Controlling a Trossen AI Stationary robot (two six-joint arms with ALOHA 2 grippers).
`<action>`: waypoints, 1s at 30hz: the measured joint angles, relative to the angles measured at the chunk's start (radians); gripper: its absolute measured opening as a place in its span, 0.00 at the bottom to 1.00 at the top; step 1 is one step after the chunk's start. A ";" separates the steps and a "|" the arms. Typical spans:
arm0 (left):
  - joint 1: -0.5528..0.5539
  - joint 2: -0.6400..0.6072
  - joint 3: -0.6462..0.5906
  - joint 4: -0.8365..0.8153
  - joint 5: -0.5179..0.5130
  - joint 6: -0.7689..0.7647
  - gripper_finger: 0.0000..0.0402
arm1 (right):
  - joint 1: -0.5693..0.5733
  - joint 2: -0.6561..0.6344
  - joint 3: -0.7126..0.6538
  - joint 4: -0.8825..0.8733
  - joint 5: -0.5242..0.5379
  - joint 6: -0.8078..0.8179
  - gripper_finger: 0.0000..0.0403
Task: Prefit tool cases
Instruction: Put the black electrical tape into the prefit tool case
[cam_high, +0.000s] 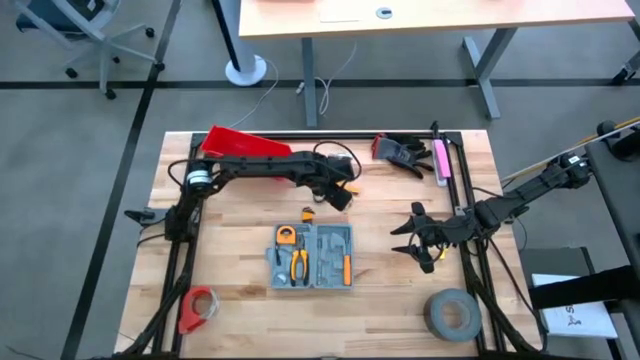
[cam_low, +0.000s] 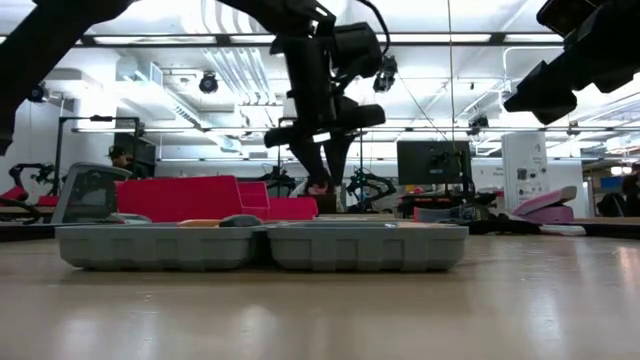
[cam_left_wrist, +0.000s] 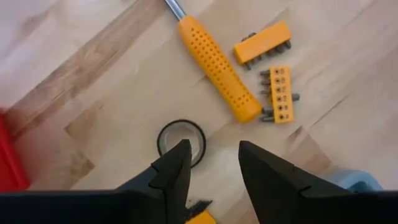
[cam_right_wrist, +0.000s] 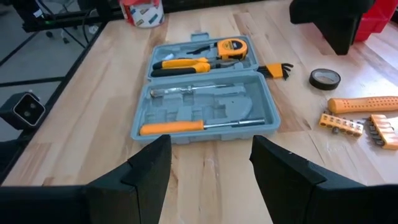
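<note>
**Two arms above a wooden table with an open tool case**

Two dark robot arms reach over a pale wooden table (cam_high: 240, 300) set in a black frame; the floor around it is grey with dark lines, and a second long table stands beyond. The tool case (cam_high: 312, 256) lies open and flat near the table's middle, holding a tape measure (cam_right_wrist: 231, 46), pliers (cam_right_wrist: 181, 64) and an orange-handled screwdriver (cam_right_wrist: 202, 126). The left gripper (cam_left_wrist: 211, 171) hovers over bare wood behind the case, fingers parted and holding nothing, just above a small black tape ring (cam_left_wrist: 181, 138); beside that lie an orange handle (cam_left_wrist: 214, 65) and two orange bit holders (cam_left_wrist: 263, 43). The right gripper (cam_right_wrist: 208, 165) waits to the case's right, fingers spread wide and empty. A red bin (cam_high: 232, 142) sits at the far left corner; a grey tape roll (cam_high: 452, 314) at the near right. Seen from table height, the room behind shows bright ceiling lights, monitors and other equipment.
</note>
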 joint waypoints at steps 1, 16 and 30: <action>0.002 0.000 -0.006 0.006 0.000 -0.004 0.36 | 0.000 0.000 0.000 0.002 0.000 -0.001 0.49; 0.003 -0.001 -0.136 0.074 0.033 -0.016 0.30 | 0.000 0.000 0.000 0.024 -0.001 0.000 0.49; 0.017 0.032 -0.141 0.102 0.062 0.004 0.35 | 0.000 0.000 0.000 0.031 -0.002 -0.008 0.49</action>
